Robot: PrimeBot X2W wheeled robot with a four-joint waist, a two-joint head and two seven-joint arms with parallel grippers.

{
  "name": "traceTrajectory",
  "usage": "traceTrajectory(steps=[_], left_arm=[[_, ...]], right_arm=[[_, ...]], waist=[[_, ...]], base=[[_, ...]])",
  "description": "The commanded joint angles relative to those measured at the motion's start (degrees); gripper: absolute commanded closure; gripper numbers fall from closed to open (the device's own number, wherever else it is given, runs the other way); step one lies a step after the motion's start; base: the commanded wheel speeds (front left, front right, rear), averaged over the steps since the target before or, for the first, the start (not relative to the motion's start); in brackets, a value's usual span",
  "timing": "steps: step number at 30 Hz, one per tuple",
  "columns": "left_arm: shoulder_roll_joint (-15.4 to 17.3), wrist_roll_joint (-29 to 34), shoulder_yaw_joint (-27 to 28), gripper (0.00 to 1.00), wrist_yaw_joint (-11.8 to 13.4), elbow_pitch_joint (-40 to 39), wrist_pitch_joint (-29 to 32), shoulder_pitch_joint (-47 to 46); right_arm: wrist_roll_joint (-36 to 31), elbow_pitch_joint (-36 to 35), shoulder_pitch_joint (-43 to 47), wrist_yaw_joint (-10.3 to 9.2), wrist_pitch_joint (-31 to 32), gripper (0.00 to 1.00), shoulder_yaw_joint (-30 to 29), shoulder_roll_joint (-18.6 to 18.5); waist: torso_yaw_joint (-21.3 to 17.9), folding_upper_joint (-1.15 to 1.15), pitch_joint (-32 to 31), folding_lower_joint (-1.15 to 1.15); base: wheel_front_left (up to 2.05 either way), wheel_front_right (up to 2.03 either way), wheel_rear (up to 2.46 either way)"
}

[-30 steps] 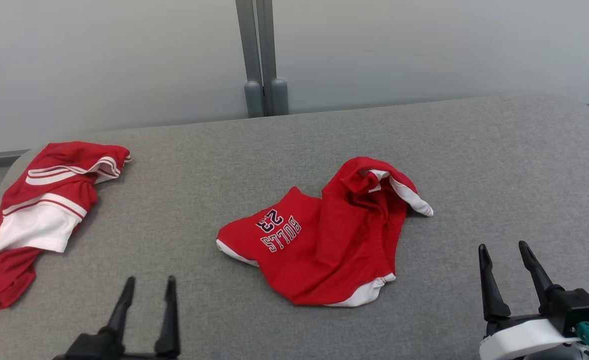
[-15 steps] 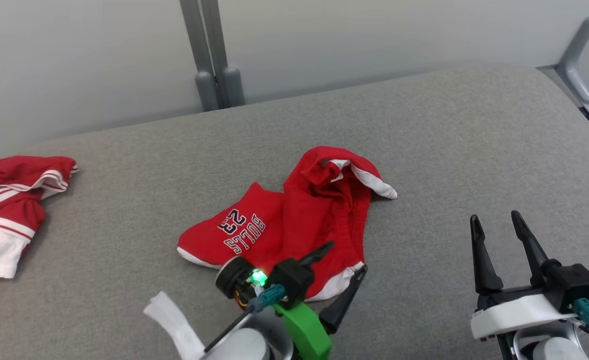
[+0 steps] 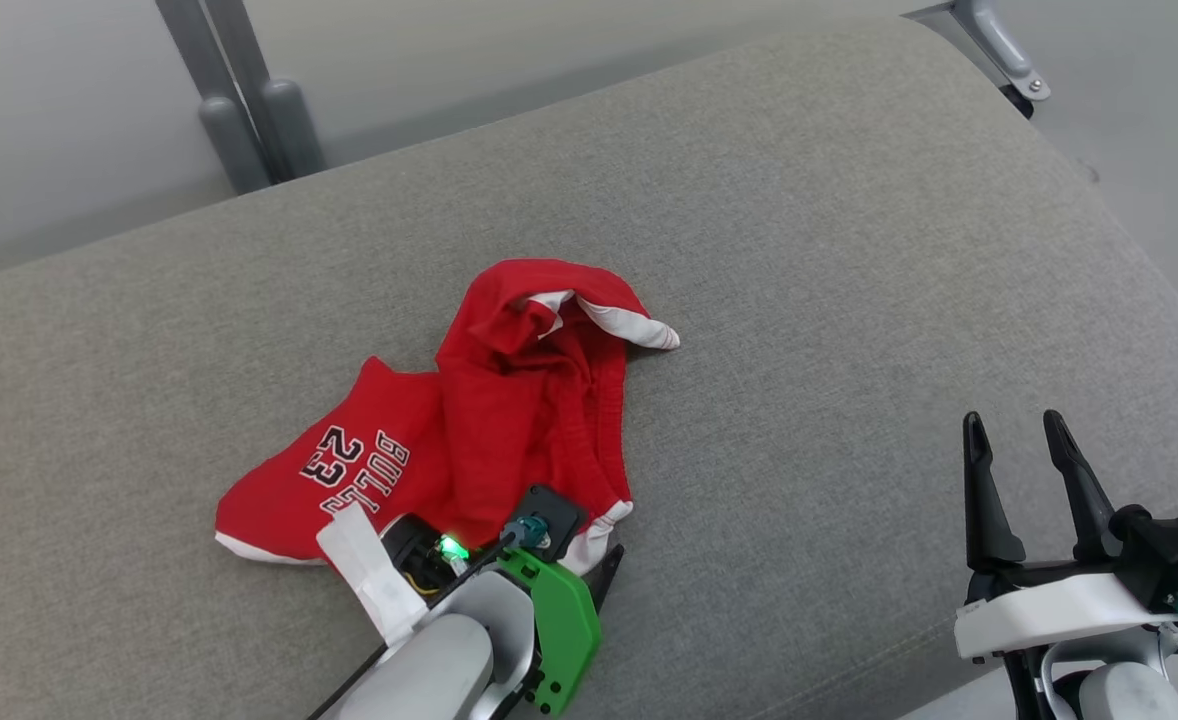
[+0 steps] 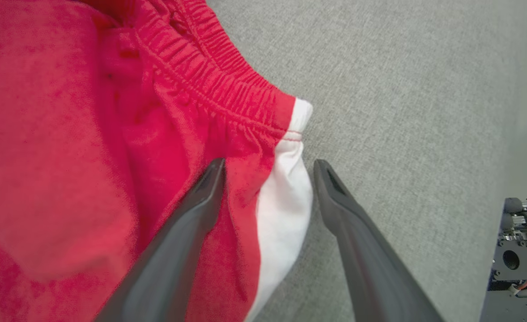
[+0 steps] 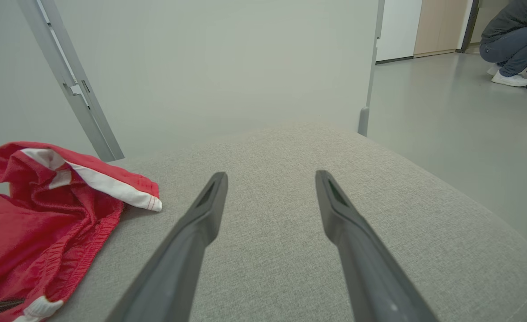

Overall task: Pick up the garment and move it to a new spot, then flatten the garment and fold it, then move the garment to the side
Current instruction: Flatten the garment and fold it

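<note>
Grey upholstered surface point(image 3: 849, 250) runs out to a pale wall, with crumpled red shorts point(image 3: 509, 400) lying near its middle, the lettered leg toward the robot's left. Over the near edge of the shorts hangs the left gripper point(image 4: 269, 170), jaws spread wide and holding nothing: one finger above red cloth, the other just off the white side stripe point(image 4: 286, 201) below the elastic waistband point(image 4: 210, 85). The right gripper point(image 3: 1012, 425) stands well apart, likewise open and empty. A clean pickup likely means lowering until the fingers straddle the stripe, then closing on every layer so nothing slips during the lift.
</note>
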Motion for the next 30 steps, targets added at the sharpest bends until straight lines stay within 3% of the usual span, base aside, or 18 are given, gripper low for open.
traceTrajectory(steps=[1, 3, 4, 5, 6, 10, 16, 22, 30], left_arm=[[-0.2, -1.1, -0.2, 0.0, -0.4, 0.9, 0.6, -1.1], [-0.6, -1.6, -0.5, 0.25, -0.8, 2.2, 1.9, -1.2], [-0.8, -1.9, -0.7, 0.5, -0.8, 2.8, 2.5, -1.3], [-1.0, -2.2, -0.8, 0.62, -0.8, 3.2, 3.0, -1.4], [-1.2, -2.6, -0.8, 1.0, -0.7, 3.9, 3.3, -1.5], [-1.9, -6.0, 1.4, 1.0, -1.3, 2.5, -0.1, -2.7], [-2.3, -15.9, 3.6, 1.0, -2.1, -9.9, -5.2, -6.8], [-2.3, -25.0, 4.5, 1.0, 2.6, -20.1, -9.0, -16.0], [-2.3, -34.2, 6.6, 1.0, 11.2, -23.4, -19.4, -23.5]], right_arm=[[0.4, 0.0, -0.9, 0.03, -0.2, 0.0, -0.1, -0.1], [0.5, 0.2, -1.0, 0.03, -0.2, 0.0, 0.1, -0.1], [0.6, 0.3, -1.1, 0.03, -0.2, 0.0, 0.2, -0.1], [0.7, 0.4, -1.2, 0.03, -0.2, 0.0, 0.3, -0.1], [0.8, 0.5, -1.3, 0.03, -0.2, 0.0, 0.2, -0.1], [0.6, 0.7, -1.7, 0.03, -0.2, 0.0, 0.4, -0.1], [-0.6, 1.1, -0.9, 0.03, -0.2, 0.0, -0.1, -0.1], [-1.1, 1.4, -1.9, 0.03, -0.2, 0.0, 0.9, -0.1], [-0.8, 1.4, -2.4, 0.03, -0.2, 0.0, 1.4, -0.1]], waist=[[-2.3, 0.0, 2.3, 0.0], [-2.4, 0.0, 2.4, 0.0], [-2.3, 0.0, 2.5, 0.0], [-2.2, 0.0, 2.5, 0.0], [-2.0, 0.0, 2.4, 0.0], [-1.4, 0.0, 1.9, 0.0], [0.6, 0.0, 0.4, 0.0], [1.3, 0.0, -0.9, 0.0], [1.1, 0.0, -1.2, 0.0]], base=[[0.0, 0.0, 0.0], [0.0, 0.0, 0.0], [0.0, 0.0, 0.0], [0.0, 0.0, 0.0], [0.0, 0.0, 0.0], [0.0, 0.0, 0.0], [0.0, 0.0, 0.0], [0.0, 0.0, 0.0], [0.0, 0.0, 0.0]])
